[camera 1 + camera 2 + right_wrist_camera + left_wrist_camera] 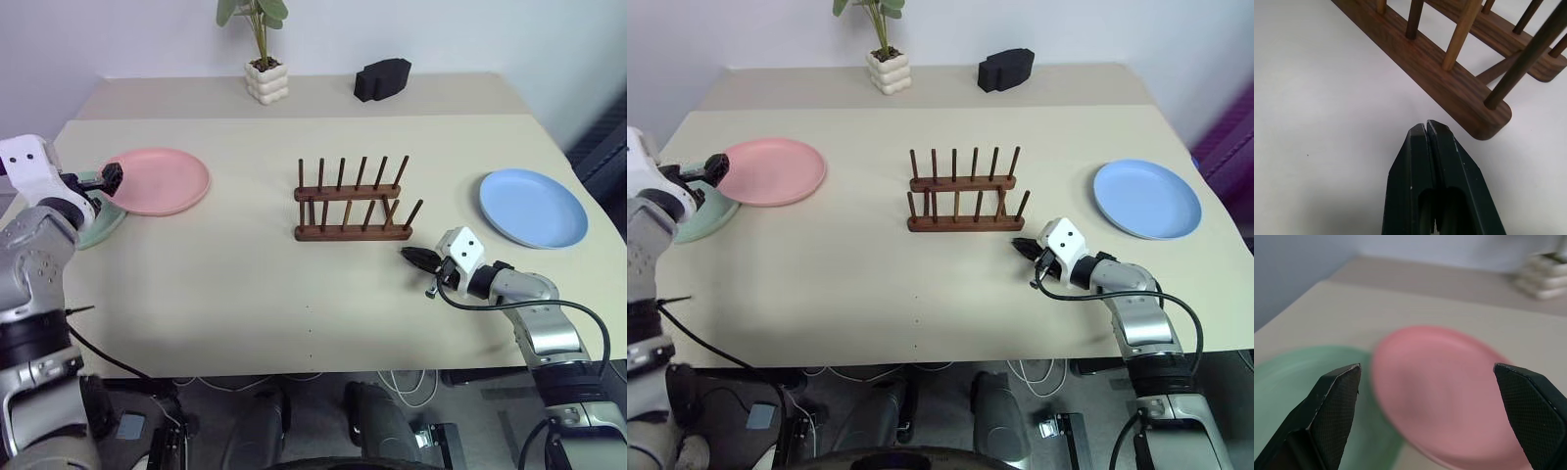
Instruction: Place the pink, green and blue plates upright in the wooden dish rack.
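Note:
The pink plate (157, 181) lies flat at the table's left, its near-left edge overlapping the green plate (101, 227). My left gripper (110, 178) hovers open just above the pink plate's left rim; in the left wrist view its wide-apart fingertips (1334, 396) frame the pink plate (1449, 391) and the green plate (1298, 382). The empty wooden dish rack (352, 203) stands mid-table. The blue plate (532, 208) lies flat at the right. My right gripper (416, 258) is shut, empty, low over the table just off the rack's near right end (1469, 105).
A white pot with a green plant (265, 78) and a black block (382, 78) stand at the back of the table. Bare tabletop (245, 294) stretches in front of the rack.

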`<move>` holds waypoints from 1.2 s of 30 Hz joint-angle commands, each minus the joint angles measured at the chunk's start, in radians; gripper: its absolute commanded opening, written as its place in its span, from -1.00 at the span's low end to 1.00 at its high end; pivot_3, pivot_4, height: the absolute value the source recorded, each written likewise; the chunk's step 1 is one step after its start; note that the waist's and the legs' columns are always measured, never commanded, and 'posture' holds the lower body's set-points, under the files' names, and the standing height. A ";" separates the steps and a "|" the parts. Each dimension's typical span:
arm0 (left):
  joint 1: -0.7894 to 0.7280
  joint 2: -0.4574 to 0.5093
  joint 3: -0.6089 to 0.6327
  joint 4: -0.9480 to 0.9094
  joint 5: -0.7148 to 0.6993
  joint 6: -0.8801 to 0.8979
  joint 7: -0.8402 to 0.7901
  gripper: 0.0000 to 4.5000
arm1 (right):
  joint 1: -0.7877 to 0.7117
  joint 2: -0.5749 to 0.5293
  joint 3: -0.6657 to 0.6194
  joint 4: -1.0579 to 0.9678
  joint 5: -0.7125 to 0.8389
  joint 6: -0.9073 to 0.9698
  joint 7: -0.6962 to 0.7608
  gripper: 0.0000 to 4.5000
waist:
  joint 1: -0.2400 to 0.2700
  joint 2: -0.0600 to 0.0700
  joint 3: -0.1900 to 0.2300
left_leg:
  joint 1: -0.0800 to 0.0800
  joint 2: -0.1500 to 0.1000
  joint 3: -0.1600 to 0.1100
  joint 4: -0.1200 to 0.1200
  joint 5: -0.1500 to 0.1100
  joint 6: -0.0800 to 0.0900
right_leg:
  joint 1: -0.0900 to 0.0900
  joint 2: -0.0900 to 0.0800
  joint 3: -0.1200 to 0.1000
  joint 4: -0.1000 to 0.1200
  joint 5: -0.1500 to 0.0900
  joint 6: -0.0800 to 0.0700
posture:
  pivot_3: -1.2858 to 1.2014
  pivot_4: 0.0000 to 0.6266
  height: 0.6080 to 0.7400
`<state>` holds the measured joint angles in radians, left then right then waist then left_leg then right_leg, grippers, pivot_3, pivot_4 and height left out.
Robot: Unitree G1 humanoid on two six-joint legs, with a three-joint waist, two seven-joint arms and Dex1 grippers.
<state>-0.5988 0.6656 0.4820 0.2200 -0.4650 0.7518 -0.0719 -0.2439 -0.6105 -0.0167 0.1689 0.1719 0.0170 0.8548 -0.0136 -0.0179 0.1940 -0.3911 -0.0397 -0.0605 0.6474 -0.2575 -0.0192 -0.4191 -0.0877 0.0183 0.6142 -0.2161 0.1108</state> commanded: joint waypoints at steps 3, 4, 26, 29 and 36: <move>-0.157 0.030 0.005 0.239 0.068 -0.036 0.059 0.98 | 0.000 -0.004 -0.022 -0.047 0.014 0.000 -0.009 -1.00 | 0.001 -0.001 0.000 | 0.000 0.000 0.000 0.000 0.000 -0.001 | 0.000 0.000 0.000 0.000 0.000 0.000 | 0.03 -0.52 0.85; -0.180 0.034 -0.007 0.285 0.082 -0.047 0.054 0.98 | 0.001 -0.004 -0.023 -0.048 0.015 0.000 -0.010 -1.00 | 0.000 -0.001 0.000 | 0.000 0.000 0.000 0.000 0.000 -0.001 | 0.000 0.000 0.000 0.000 0.000 0.000 | 0.03 -0.52 0.85; -0.346 0.033 0.032 0.700 0.082 -0.216 0.011 -0.98 | 0.063 -0.010 -0.033 -0.103 0.019 0.014 -0.046 -1.00 | 0.000 -0.002 0.001 | 0.000 -0.001 0.001 0.000 0.001 -0.002 | -0.001 -0.001 0.000 0.001 0.001 0.002 | 0.03 -0.52 0.85; -0.324 0.016 0.052 0.622 0.044 -0.230 -0.026 -0.98 | 0.055 -0.011 -0.029 -0.108 0.020 0.018 -0.040 -1.00 | 0.000 -0.002 0.001 | 0.000 -0.001 0.001 0.000 0.001 -0.002 | -0.001 -0.001 0.000 0.001 0.001 0.002 | 0.03 -0.52 0.85; -0.179 -0.082 0.033 0.115 -0.038 -0.210 -0.075 -0.98 | -0.010 -0.063 -0.025 -0.227 0.039 0.056 0.007 -1.00 | 0.001 -0.002 0.001 | -0.002 0.001 0.001 0.001 0.002 -0.003 | -0.002 -0.002 0.001 0.001 0.002 0.002 | 0.03 -0.52 0.85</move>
<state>-0.7784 0.5827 0.5265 0.4745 -0.4803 0.5435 -0.1342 -0.2206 -0.6559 -0.0169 0.0255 0.1801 0.0564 0.8447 -0.0125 -0.0199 0.1948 -0.3926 -0.0392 -0.0597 0.6480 -0.2559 -0.0221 -0.4207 -0.0900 0.0197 0.6150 -0.2142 0.1132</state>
